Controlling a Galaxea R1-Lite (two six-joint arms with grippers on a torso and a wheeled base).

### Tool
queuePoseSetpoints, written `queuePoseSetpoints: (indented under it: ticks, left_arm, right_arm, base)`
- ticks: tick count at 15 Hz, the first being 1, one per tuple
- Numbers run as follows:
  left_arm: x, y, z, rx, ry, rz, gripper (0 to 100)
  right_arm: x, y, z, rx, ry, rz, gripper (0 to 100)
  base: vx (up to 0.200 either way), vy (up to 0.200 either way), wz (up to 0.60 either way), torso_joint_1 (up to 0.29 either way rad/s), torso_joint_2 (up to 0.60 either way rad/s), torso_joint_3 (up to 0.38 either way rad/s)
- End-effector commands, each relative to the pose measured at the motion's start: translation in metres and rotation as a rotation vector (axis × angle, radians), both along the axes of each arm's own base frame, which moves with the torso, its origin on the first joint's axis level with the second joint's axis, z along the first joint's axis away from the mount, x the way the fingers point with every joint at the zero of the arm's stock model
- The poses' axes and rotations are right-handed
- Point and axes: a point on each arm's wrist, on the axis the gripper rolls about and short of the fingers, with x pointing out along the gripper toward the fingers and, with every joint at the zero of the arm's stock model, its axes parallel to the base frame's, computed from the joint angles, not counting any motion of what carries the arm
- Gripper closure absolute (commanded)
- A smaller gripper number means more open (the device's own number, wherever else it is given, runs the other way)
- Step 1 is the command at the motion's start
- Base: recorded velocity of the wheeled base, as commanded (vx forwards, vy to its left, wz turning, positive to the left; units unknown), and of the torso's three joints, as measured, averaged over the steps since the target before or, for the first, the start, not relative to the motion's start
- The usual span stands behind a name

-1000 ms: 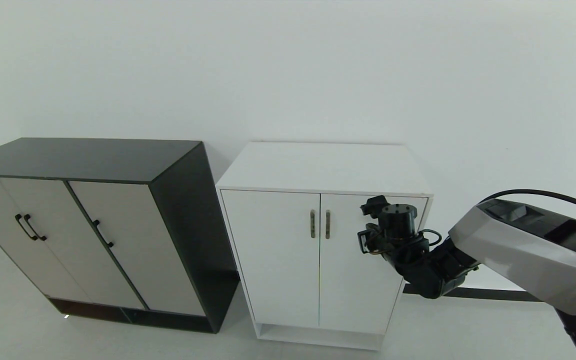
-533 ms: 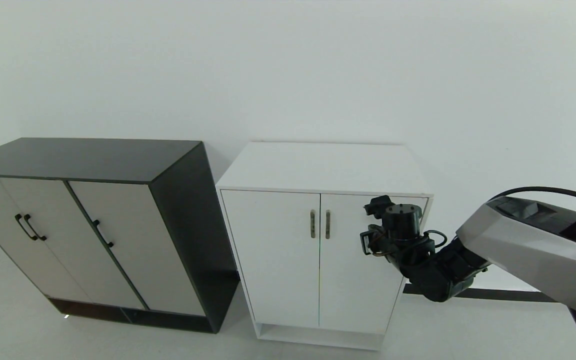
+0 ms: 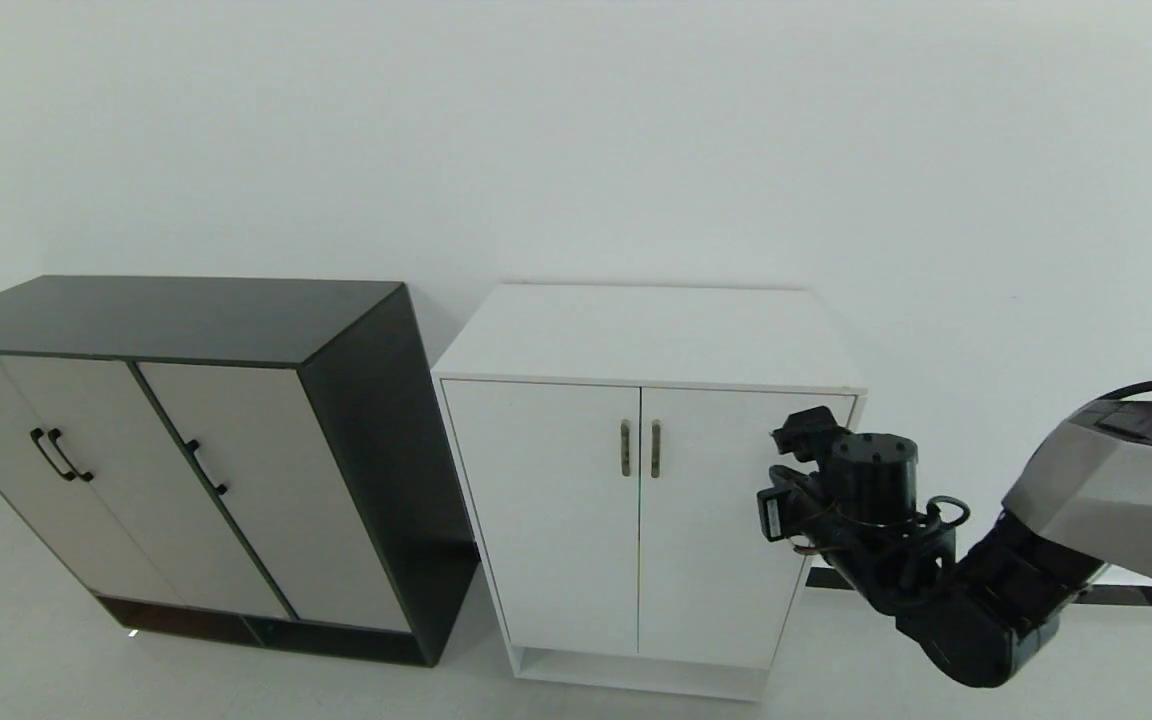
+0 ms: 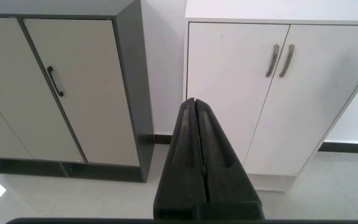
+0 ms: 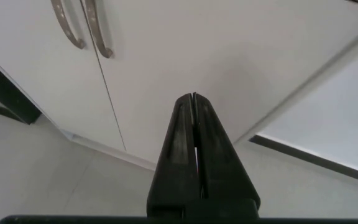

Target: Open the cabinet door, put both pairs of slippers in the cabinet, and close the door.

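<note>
the white cabinet [image 3: 641, 520] stood mid-frame in the head view with both doors shut, its upright right door handle [image 3: 655, 448] left of the nearer right hand [image 5: 193, 102], pressed closed on nothing, like the farther left hand [image 4: 194, 106].

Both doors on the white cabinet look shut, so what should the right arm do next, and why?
Probably keep the right gripper shut and draw it back away from the cabinet. The white cabinet has both doors closed, the gripper is shut, and it sits aside from the handles, touching neither.
</note>
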Motion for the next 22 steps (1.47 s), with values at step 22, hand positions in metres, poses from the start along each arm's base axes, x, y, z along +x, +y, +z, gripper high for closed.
queuePoseSetpoints:
  ticks: [22]
  left_arm:
    - [0.000,0.000,0.000,-0.002,0.001,0.000,100]
  right_arm:
    - [-0.324,-0.181,0.019,0.137,-0.026,-0.015,100]
  base:
    - [0.000,0.000,0.00,0.000,0.00,0.000]
